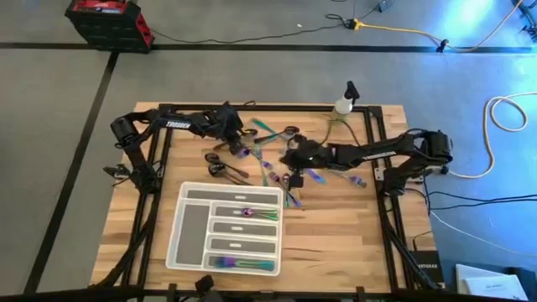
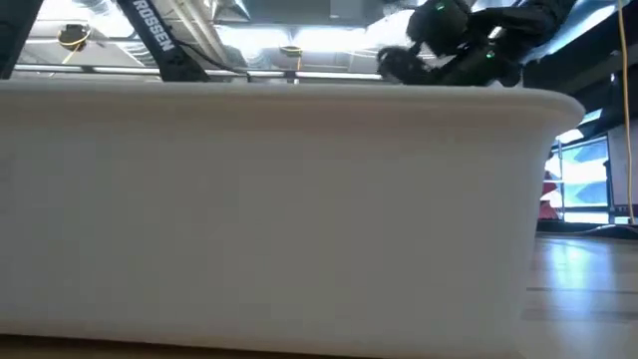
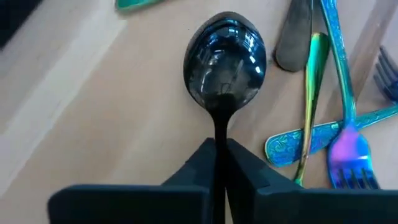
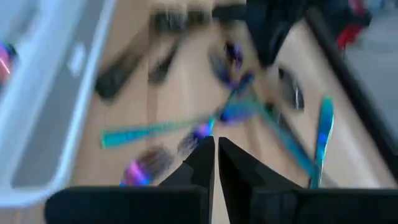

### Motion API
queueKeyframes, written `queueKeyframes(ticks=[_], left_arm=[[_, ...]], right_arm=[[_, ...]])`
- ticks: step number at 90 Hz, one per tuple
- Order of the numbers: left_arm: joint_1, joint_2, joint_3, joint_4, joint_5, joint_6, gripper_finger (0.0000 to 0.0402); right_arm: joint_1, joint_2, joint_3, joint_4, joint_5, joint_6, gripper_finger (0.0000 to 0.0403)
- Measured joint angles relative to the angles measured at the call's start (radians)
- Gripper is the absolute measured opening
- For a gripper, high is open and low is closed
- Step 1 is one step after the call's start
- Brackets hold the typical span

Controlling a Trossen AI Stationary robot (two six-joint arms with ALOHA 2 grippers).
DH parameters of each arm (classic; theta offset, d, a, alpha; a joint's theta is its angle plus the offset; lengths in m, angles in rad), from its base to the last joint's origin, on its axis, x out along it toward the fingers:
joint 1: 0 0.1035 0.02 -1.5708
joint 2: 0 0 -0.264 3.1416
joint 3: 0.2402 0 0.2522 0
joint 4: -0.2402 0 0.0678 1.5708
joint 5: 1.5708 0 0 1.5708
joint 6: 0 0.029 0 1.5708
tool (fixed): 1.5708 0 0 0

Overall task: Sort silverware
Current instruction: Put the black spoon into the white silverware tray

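Loose silverware (image 1: 268, 164), iridescent and dark forks, knives and spoons, lies scattered on the wooden table (image 1: 336, 243) between my two arms. My left gripper (image 1: 240, 144) reaches in from the left and is shut on a dark spoon (image 3: 225, 59). Iridescent forks and handles (image 3: 339, 134) lie beside it. My right gripper (image 1: 290, 161) comes from the right over the pile, its fingers (image 4: 202, 158) shut; that view is blurred. The white compartment tray (image 1: 225, 228) stands near the front edge with a few iridescent pieces (image 1: 245, 264) in it. My left gripper pinches the dark spoon's thin handle (image 3: 221, 134) between its two fingers, just behind the bowl. The fingers lie along the handle and the bowl sticks out ahead of them, hollow side up. Whether the bowl is clear of the table, I cannot tell. My right gripper has an iridescent piece (image 4: 200, 132) right at its tips; whether it touches it, I cannot tell.
A small spray bottle (image 1: 345, 99) stands at the table's far edge. The tray's white wall (image 2: 299, 199) fills the low view. Bare wood lies right of the tray. A red case (image 1: 109, 21) and cables sit on the floor beyond.
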Motion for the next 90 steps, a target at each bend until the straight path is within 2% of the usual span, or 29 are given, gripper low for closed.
queueKeyframes(ticks=[15, 26, 43, 61, 82, 90], left_arm=[[-0.005, -0.108, 0.0, 0.01, 0.033, -0.036, 0.0002], [-0.026, -0.194, 0.0, 0.064, 0.089, -0.093, 0.0001], [-0.123, -0.28, 0.002, 0.259, 0.165, -0.195, 0.0001], [-0.287, -0.268, -0.003, 0.57, 0.166, -0.218, 0.0], [-0.441, -0.241, -0.003, 0.846, 0.034, -0.186, 0.0], [-0.484, -0.224, -0.004, 0.922, 0.005, -0.163, 0.0]], right_arm=[[-0.068, -0.097, -0.161, 0.32, -0.192, 0.044, 0.0005], [-0.088, -0.091, -0.238, 0.549, -0.29, 0.128, 0.0005], [-0.074, -0.058, -0.247, 0.664, -0.319, 0.159, 0.0005], [-0.075, -0.058, -0.245, 0.78, -0.325, 0.2, 0.0005], [-0.071, -0.058, -0.238, 0.854, -0.313, 0.286, 0.0007], [-0.049, -0.058, -0.223, 0.852, -0.307, 0.298, 0.0019]])
